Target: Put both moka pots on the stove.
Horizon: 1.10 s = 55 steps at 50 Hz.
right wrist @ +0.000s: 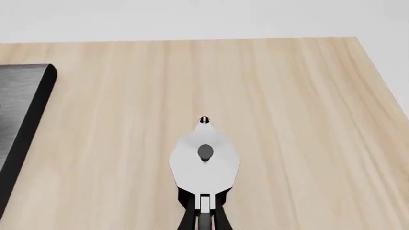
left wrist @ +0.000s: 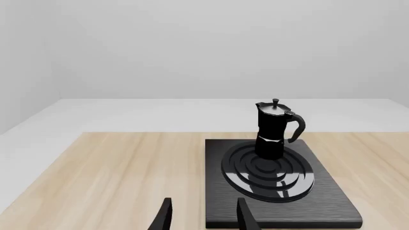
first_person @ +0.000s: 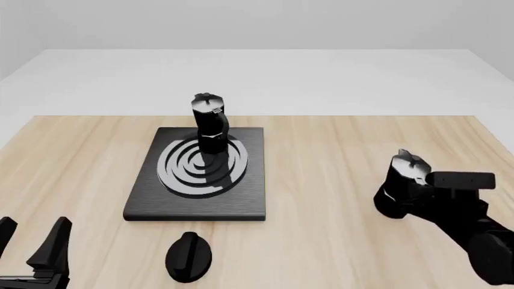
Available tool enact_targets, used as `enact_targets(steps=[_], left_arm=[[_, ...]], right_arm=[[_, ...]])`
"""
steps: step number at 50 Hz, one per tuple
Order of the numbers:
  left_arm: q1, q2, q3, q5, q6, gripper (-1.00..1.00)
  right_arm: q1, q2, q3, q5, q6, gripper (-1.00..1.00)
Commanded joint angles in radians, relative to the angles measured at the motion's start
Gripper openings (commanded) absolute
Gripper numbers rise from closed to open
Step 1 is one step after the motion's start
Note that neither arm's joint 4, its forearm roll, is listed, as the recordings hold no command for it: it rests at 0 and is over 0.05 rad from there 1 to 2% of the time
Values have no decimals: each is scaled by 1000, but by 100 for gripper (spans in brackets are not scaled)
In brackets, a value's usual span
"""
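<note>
The stove (first_person: pixel 241 205) lies left of the table's middle. One moka pot (first_person: pixel 210 123) stands upright on the far part of its ring burner; it also shows in the left wrist view (left wrist: pixel 275 129) on the stove (left wrist: pixel 332 206). The second moka pot (first_person: pixel 404 179) is at the right side of the table, off the stove. My right gripper (first_person: pixel 422 192) is shut on its handle side; in the right wrist view the silver lid (right wrist: pixel 204 160) sits just ahead of the gripper (right wrist: pixel 203 213). Whether it rests on the table I cannot tell. My left gripper (first_person: pixel 32 247) is open and empty at the front left.
A separate black round knob (first_person: pixel 189 257) lies on the table in front of the stove. The stove's edge (right wrist: pixel 26 124) shows in the right wrist view, well away from the held pot. The wooden table (first_person: pixel 337 156) ends at a white floor beyond.
</note>
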Motion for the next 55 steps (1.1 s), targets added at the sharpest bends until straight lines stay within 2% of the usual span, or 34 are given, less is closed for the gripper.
enact_targets(steps=[1, 10, 25, 33, 38, 42, 55], left_arm=[[0, 0, 0, 0, 0, 100], [0, 0, 0, 0, 0, 100], [0, 0, 0, 0, 0, 100], [0, 0, 0, 0, 0, 100], [0, 0, 0, 0, 0, 100], [0, 0, 0, 0, 0, 100], [0, 0, 0, 0, 0, 100]], right_arm=[[7, -41, -15, 0, 3, -100], [40, -133, -44, 67, -8, -100], [163, -202, -138, 144, -17, -100], [279, -164, -221, 155, -31, -100], [361, -128, -278, 164, -2, -100], [428, -113, -313, 172, -15, -100], [559, -63, -386, 178, -29, -100]])
